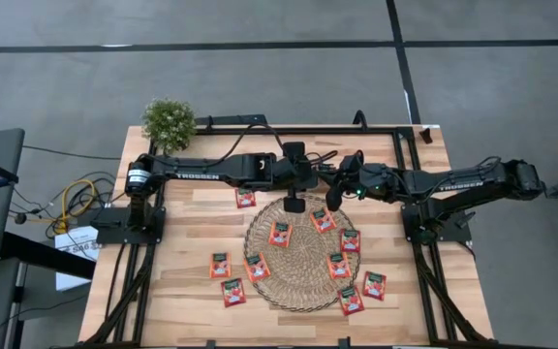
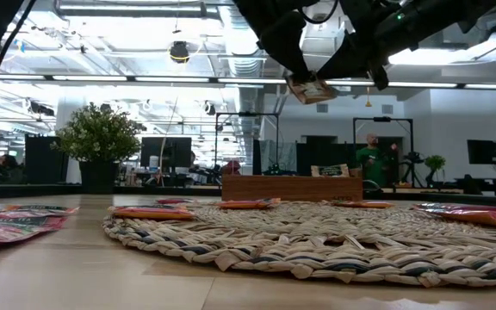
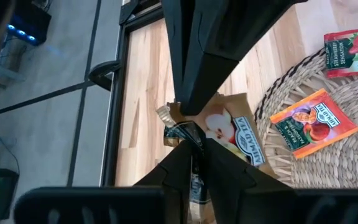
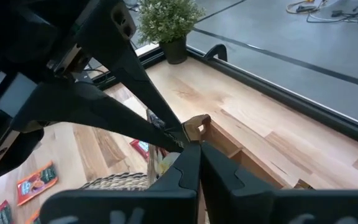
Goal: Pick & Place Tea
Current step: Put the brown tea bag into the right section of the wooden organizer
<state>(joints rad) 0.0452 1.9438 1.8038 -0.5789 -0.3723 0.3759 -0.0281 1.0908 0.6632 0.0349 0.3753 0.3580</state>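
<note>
One tea sachet (image 3: 236, 132), tan with an apple picture and a dark green-and-white label, hangs in the air between both grippers; the low view shows the sachet (image 2: 310, 89) well above the table. My left gripper (image 3: 191, 146) and right gripper (image 4: 189, 149) are both shut and meet tip to tip at the sachet's end, over the far edge of the round woven mat (image 1: 303, 254). Several red-orange sachets lie flat on the mat (image 1: 281, 233) and on the table (image 1: 221, 264). My left gripper pinches the sachet between its two fingers at one end, by the silvery edge (image 3: 178, 124). It comes slanting down from the table's left. The sachet is lifted clear and lies nearly flat, tilted a little. My right gripper is shut at the same end of the sachet (image 4: 196, 127), coming from the table's right, opposite the left fingers (image 4: 135, 127). The fingers hide the exact place of contact. The sachet shows edge-on here, clear of the table.
A low brown wooden tray (image 2: 287, 187) stands beyond the mat's far edge, below the held sachet. A potted plant (image 1: 169, 121) is at the far left corner. More sachets lie near the mat's right side (image 1: 373, 284) and by the left arm (image 1: 245, 198).
</note>
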